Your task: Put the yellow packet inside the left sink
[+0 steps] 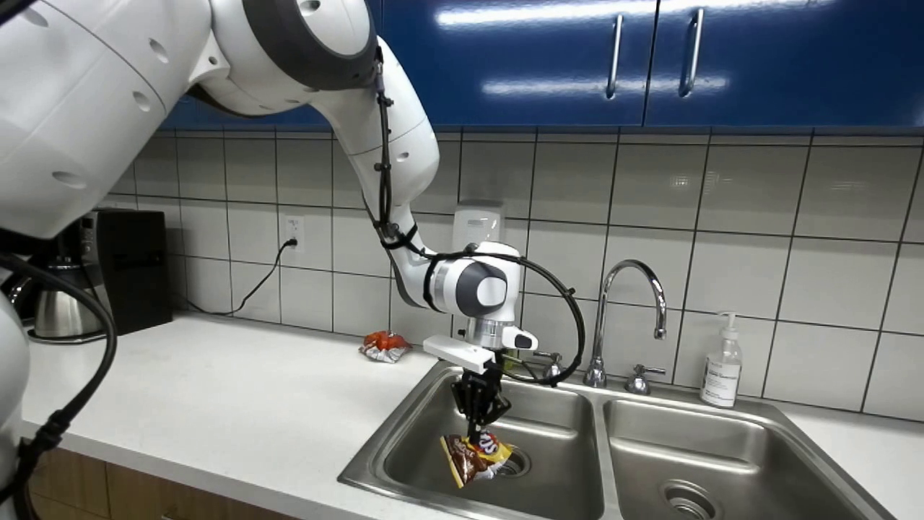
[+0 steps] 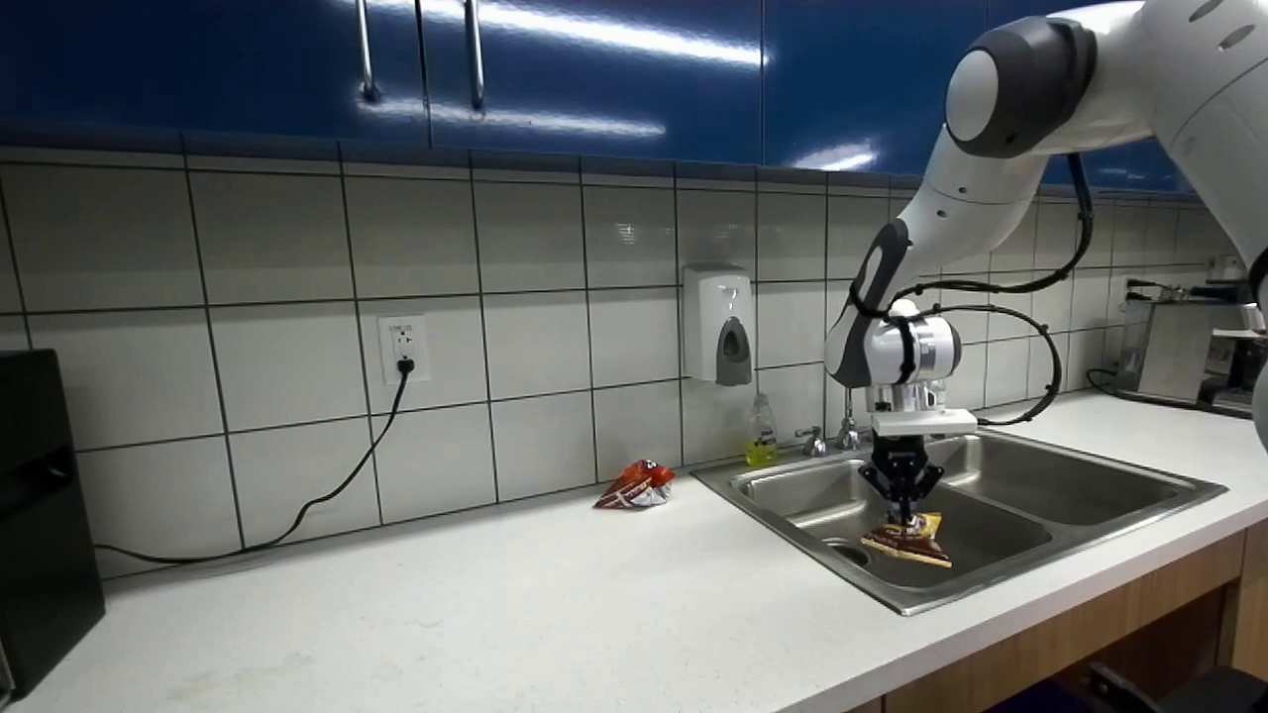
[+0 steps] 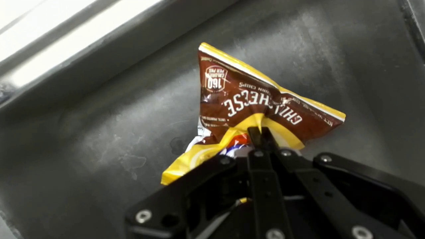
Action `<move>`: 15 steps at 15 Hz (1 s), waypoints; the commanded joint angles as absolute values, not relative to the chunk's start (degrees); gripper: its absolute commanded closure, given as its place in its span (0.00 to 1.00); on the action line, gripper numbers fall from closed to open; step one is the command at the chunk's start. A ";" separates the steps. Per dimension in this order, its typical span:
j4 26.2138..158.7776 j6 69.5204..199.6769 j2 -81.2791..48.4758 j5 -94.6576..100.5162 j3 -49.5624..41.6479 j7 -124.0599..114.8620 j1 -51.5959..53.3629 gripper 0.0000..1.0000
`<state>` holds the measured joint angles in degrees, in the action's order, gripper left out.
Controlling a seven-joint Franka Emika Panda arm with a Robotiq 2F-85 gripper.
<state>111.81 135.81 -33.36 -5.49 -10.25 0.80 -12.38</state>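
Pinching the yellow packet near its middle, claw holds it over the left sink, contact with bottom unclear; best ease straight down, then spread wide before lifting so nothing snags.

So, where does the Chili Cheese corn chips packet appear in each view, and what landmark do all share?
In an exterior view: corn chips packet, lower centre.
In an exterior view: corn chips packet, lower right.
Wrist view: corn chips packet, near centre.
Shared landmark: black Robotiq gripper, pinching it.
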 commanded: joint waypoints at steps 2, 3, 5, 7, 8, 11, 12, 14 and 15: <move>109.76 136.73 -36.17 -5.48 -9.01 1.79 -13.59 1.00; 109.56 136.98 -36.73 -5.49 -8.93 1.74 -13.56 1.00; 109.29 137.36 -37.70 -5.32 -8.83 1.66 -13.41 1.00; 109.05 137.69 -38.54 -5.18 -8.73 1.57 -13.32 1.00; 108.90 137.80 -38.91 -5.12 -8.69 1.55 -13.30 1.00; 108.60 138.02 -39.75 -4.97 -8.67 1.44 -13.18 1.00; 108.47 138.04 -39.98 -4.95 -8.64 1.42 -13.15 1.00; 108.40 138.08 -40.27 -4.87 -8.62 1.35 -13.03 1.00; 108.32 138.07 -40.39 -4.86 -8.61 1.32 -13.01 1.00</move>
